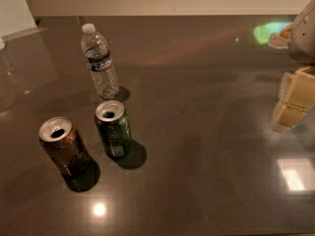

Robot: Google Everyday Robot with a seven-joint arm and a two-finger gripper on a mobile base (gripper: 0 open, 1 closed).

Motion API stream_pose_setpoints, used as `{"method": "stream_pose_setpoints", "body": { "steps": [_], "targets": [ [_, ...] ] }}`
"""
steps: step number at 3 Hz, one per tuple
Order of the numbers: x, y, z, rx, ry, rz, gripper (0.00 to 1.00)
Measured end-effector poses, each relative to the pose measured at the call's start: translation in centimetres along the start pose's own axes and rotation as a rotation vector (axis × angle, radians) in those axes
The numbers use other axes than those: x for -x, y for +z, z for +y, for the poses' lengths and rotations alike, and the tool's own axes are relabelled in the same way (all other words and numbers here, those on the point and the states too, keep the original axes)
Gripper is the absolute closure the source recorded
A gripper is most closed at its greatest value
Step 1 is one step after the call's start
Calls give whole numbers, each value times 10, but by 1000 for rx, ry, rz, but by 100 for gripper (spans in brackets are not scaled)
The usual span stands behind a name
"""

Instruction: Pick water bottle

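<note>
Bottle point(100, 63) upright at far left of the table point(197, 171), gripper point(293, 100) at right edge, well apart.
Bottle is clear with a white cap on and a dark label band. Green can point(114, 129) stands just in front of it, brown can point(64, 151) left of the green and nearer the camera, both upright, tops opened. Gripper hangs over the table, spread open.
</note>
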State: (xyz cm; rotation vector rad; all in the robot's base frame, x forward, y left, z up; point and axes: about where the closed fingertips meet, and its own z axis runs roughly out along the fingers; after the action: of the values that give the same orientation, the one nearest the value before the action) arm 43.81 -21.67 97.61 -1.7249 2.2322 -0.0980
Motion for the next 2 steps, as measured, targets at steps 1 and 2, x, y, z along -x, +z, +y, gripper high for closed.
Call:
{"method": "stream_pose_setpoints", "body": {
  "steps": [1,2],
  "targets": [
    [1,0,0,-2,0,-2,0],
    [13,7,-16,2,18,-51,0]
  ]
}}
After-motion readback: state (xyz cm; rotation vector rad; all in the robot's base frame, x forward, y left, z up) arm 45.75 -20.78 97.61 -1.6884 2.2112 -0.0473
